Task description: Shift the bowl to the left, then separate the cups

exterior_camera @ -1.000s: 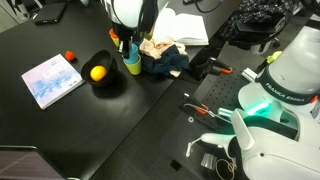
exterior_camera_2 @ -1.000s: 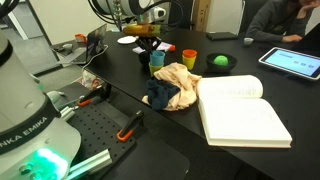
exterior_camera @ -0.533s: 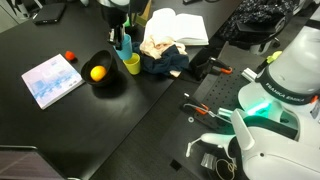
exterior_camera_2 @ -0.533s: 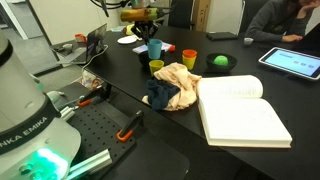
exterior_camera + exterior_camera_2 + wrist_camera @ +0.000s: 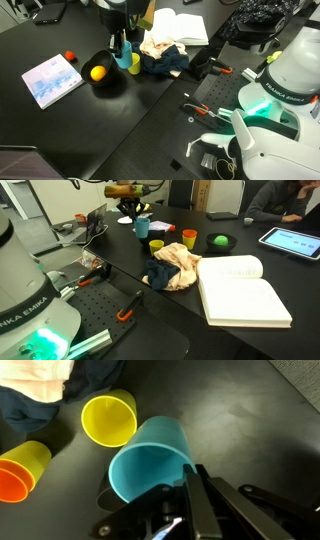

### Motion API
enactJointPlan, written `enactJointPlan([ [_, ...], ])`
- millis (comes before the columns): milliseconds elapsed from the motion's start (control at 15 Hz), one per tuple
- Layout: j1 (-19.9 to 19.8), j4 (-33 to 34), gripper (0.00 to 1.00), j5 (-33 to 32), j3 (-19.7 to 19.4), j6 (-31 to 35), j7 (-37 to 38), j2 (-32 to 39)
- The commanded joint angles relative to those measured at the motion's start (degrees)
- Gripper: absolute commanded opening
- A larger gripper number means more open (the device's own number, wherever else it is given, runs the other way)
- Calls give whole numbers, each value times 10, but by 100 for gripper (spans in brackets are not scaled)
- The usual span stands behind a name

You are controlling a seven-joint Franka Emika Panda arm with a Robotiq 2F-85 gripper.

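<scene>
My gripper (image 5: 192, 472) is shut on the rim of the light blue cup (image 5: 148, 464) and holds it tilted, well above the table. The cup also shows in both exterior views (image 5: 122, 52) (image 5: 142, 226), under the gripper (image 5: 121, 42) (image 5: 135, 216). The yellow cup (image 5: 108, 418) (image 5: 133, 63) (image 5: 156, 247) stands alone beside it. The orange cup (image 5: 18, 475) (image 5: 189, 238) stands apart; in an exterior view the arm hides it. The black bowl (image 5: 108, 86) (image 5: 228, 246) holds a small ball (image 5: 97, 72).
A heap of cloth (image 5: 165, 60) (image 5: 170, 265) lies right by the yellow cup. An open book (image 5: 185, 28) (image 5: 240, 290) lies behind it. A blue-and-white book (image 5: 52, 80), a red ball (image 5: 69, 56) and a tablet (image 5: 290, 242) lie on the table.
The gripper has lifted the light blue cup out of the yellow cup and carried it sideways, away from the cloth. The yellow cup has stayed in place.
</scene>
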Motion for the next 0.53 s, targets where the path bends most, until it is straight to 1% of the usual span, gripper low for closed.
enactJointPlan([
  [0, 25, -34, 3, 5, -7, 29, -10, -17],
  [67, 29, -41, 4, -13, -10, 40, 3, -12],
  [200, 35, -53, 4, -22, -9, 61, 3, -3],
  [400, 41, -65, 4, -19, -1, 99, 1, 17],
  [467, 40, -66, 4, -9, 8, 113, -5, 27],
])
